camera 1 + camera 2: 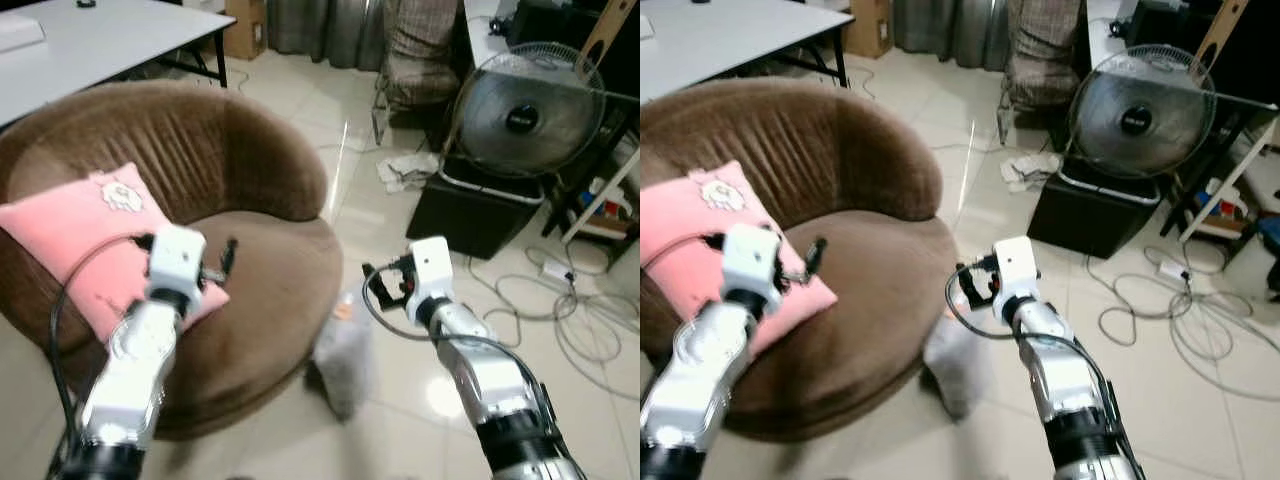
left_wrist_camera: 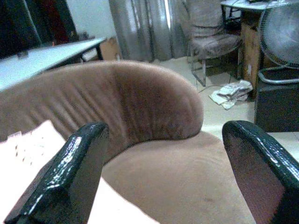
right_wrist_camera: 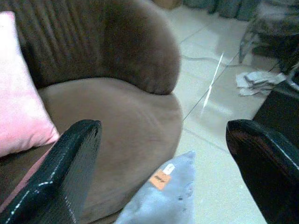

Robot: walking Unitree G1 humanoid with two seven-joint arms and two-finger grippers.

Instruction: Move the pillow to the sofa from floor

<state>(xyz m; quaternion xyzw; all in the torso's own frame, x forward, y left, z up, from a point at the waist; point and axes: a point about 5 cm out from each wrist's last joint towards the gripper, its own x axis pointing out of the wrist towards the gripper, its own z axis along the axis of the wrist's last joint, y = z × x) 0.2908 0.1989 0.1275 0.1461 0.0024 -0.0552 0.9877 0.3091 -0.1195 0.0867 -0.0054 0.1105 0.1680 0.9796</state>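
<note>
A white tabletop [image 1: 90,50] stood at the far left, behind a round brown sofa [image 1: 240,150] with a ribbed, curved back. A pink pillow [image 1: 70,225] with a small pale figure near its top corner leaned on the left side of the sofa seat, against the backrest. The left gripper [image 2: 163,172] hovered over the seat just beside the pink pillow's lower edge, its two black fingers [image 2: 70,172] spread wide with nothing between them. A grey pillow [image 1: 345,360] carrying a small orange tag lay on the pale tiled floor [image 1: 400,260], leaning against the sofa's front right edge; it looked blurred in the head views. The right gripper [image 3: 168,172] hung above the floor near the grey pillow, to the right of the sofa, its fingers [image 3: 65,172] also wide apart and empty. Further right, a round metal fan [image 1: 525,110] sat on a dark box [image 1: 480,215], with crumpled white cloth [image 1: 405,170] on the floor beside it and loose cables [image 1: 560,300] looping across the tiles at the far right
</note>
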